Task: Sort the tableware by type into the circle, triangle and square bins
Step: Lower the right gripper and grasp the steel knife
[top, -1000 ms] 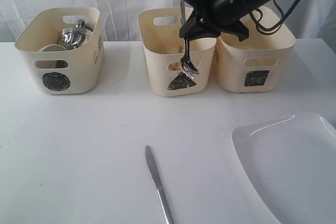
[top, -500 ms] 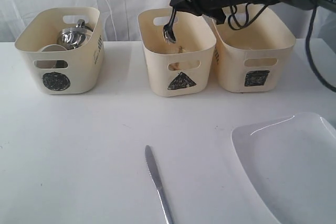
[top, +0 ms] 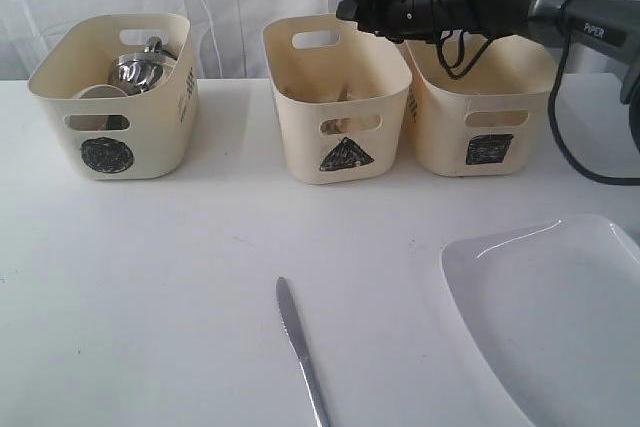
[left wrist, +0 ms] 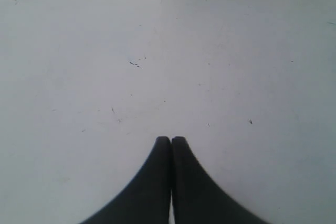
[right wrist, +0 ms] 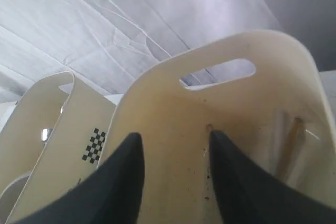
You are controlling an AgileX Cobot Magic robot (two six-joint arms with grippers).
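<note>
**Sorting status: part done, two pieces outstanding.**

- Triangle bin (top: 300, 142): the middle of three bins on the counter (top: 150, 277). It holds pale stick-like pieces, probably the chopsticks (right wrist: 294, 140); its other contents are too dim to name.
- Circle bin (top: 150, 142): to the left of the triangle bin. The steel mugs (top: 140, 67) show above its rim.
- Square bin (top: 445, 137): just right of the triangle bin. Its interior is hidden.
- Knife (top: 303, 352): unsorted, lying flat on the counter well in front of the triangle bin.
- Plate (top: 560, 317): unsorted, in front and to the right of the triangle bin, cut off by the frame edge.
- Right claw (right wrist: 176, 145): hovers above the triangle bin's rim, fingers spread with nothing between them. The knife and plate both lie well apart from it, across the counter.
- Left claw (left wrist: 171, 141): pressed together and empty, low over bare counter on the circle-bin side of the triangle bin.
</note>
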